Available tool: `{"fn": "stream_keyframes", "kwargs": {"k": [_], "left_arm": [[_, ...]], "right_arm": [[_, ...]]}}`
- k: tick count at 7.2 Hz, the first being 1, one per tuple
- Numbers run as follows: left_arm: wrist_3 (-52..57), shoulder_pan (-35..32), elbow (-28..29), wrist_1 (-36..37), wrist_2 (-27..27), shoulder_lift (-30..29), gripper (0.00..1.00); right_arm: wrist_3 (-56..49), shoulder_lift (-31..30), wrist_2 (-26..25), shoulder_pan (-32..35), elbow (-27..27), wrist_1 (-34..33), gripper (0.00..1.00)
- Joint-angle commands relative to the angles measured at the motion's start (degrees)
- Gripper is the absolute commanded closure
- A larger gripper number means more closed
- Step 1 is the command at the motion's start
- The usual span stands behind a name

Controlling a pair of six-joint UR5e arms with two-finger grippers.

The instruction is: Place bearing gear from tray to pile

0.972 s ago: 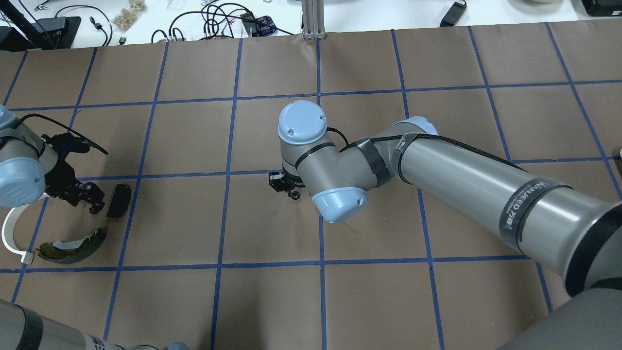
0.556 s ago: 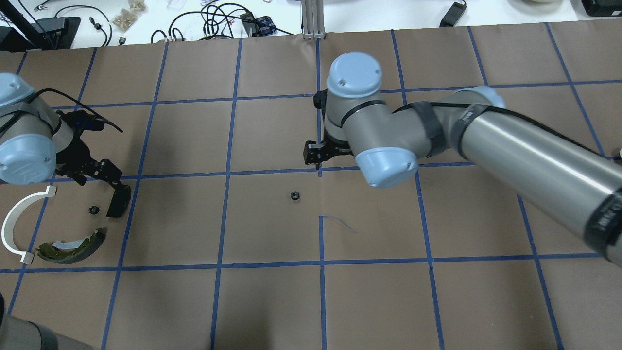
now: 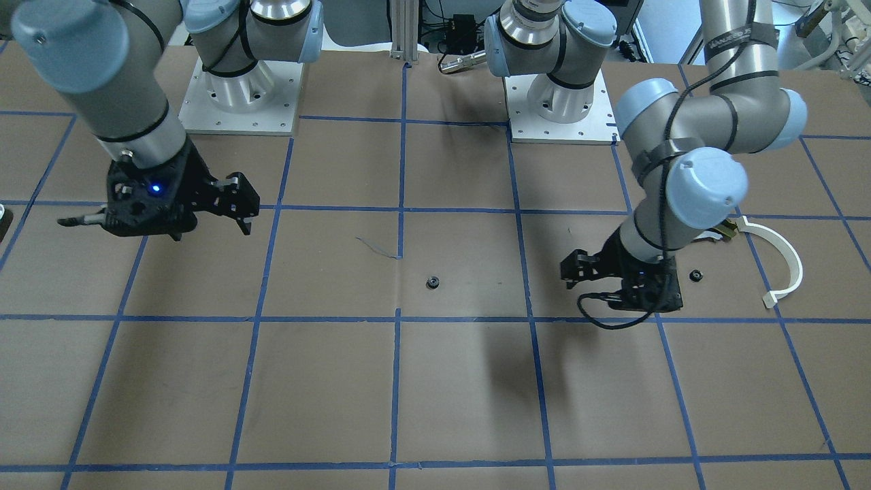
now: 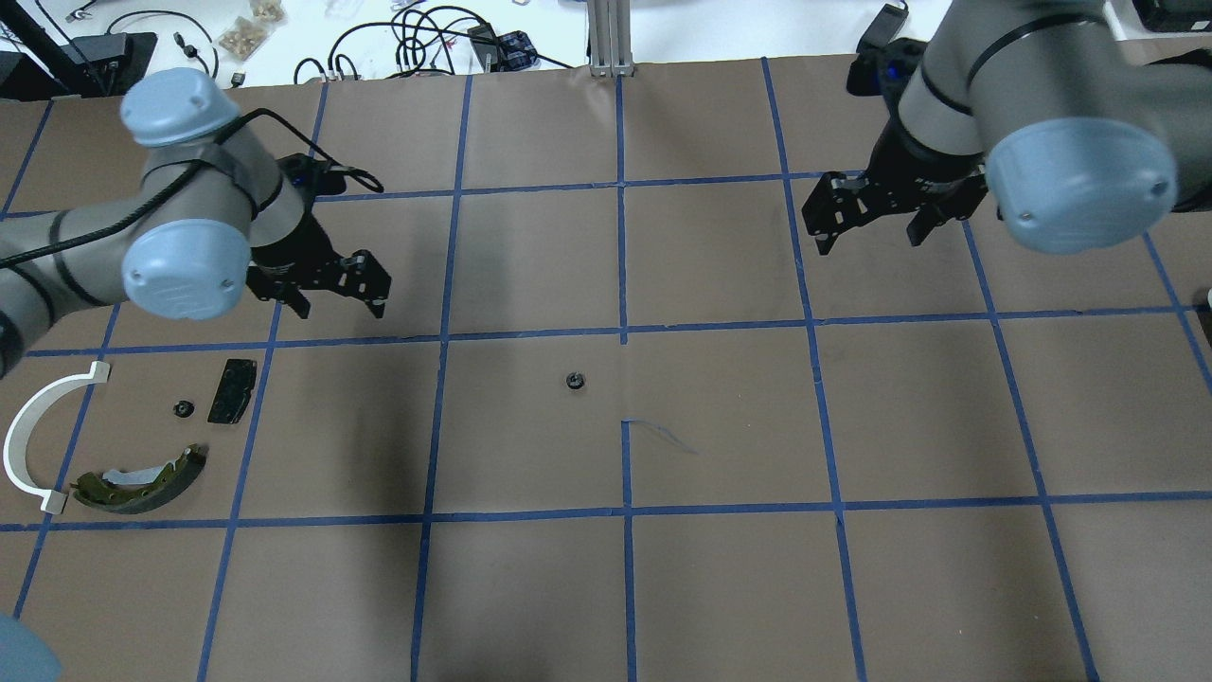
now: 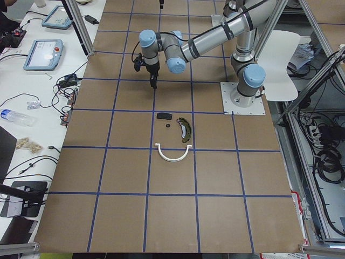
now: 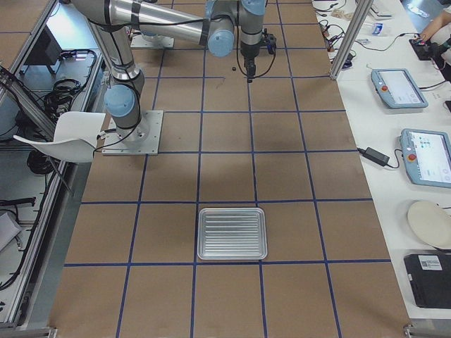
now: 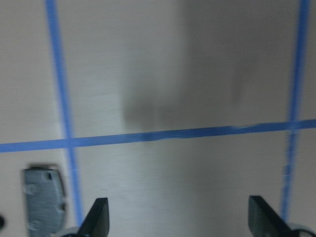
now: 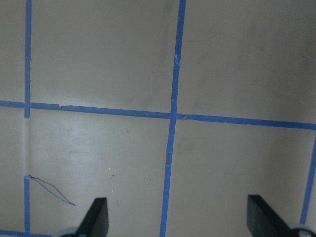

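Observation:
One small black bearing gear [image 4: 574, 381] lies alone near the table's middle, also in the front view [image 3: 431, 282]. A second one [image 4: 183, 409] lies in the pile, between the black pad [image 4: 232, 389], the white arc [image 4: 28, 440] and the olive brake shoe [image 4: 142, 478]. My left gripper [image 4: 341, 301] is open and empty, hovering beyond the pad; the left wrist view [image 7: 177, 217] shows the pad [image 7: 43, 197] at lower left. My right gripper [image 4: 869, 235] is open and empty, far right of the middle gear; the right wrist view [image 8: 177, 217] shows bare paper.
The ribbed metal tray [image 6: 232, 233] stands at the table's right end, seen only in the right side view. Brown paper with blue tape grid lines covers the table [image 4: 720, 568]. Cables and small bags lie past the far edge [image 4: 417, 43].
The right gripper rose off the middle gear and swung far right and back, leaving the gear on the table. The left gripper moved off the pile, up and right, leaving a gear beside the pad.

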Motion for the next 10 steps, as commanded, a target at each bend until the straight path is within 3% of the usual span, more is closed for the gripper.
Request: {"fn": "stream_keyframes", "kwargs": {"k": [1,2,3,6,7,9,10], "left_arm": [[-12.3,-12.7,-0.1,3.9,-2.2,-1.6,0.00],[-15.4,-15.9,-0.3,4.4,-4.8,-2.4,0.00],[-15.6,-17.7,-0.3,4.6,-4.7,-3.3,0.00],[-15.8,-23.0,-0.5,7.9,-4.0,-7.3,0.00],[-15.6,-23.0,-0.6,8.0,-4.1,-8.4,0.00],[-15.1,-23.0,-0.9,11.2,-4.0,-10.8,0.00],[-14.9,-23.0,-0.9,12.3,-4.1,-11.3,0.09]], "right_arm": [[4.3,-0.5,-3.3,0.6,-6.6,8.5,0.00],[4.8,-0.4,-8.0,2.7,-7.2,8.6,0.00],[8.9,-0.4,-9.0,4.2,-7.1,8.6,0.00],[12.1,-1.1,-4.5,4.8,-6.7,10.0,0.00],[5.7,-1.3,-3.6,4.6,-7.2,9.6,0.00],[4.4,-2.2,-3.6,4.2,-7.1,9.5,0.00],[5.6,-3.9,-3.5,4.4,-6.6,9.4,0.00]]}}
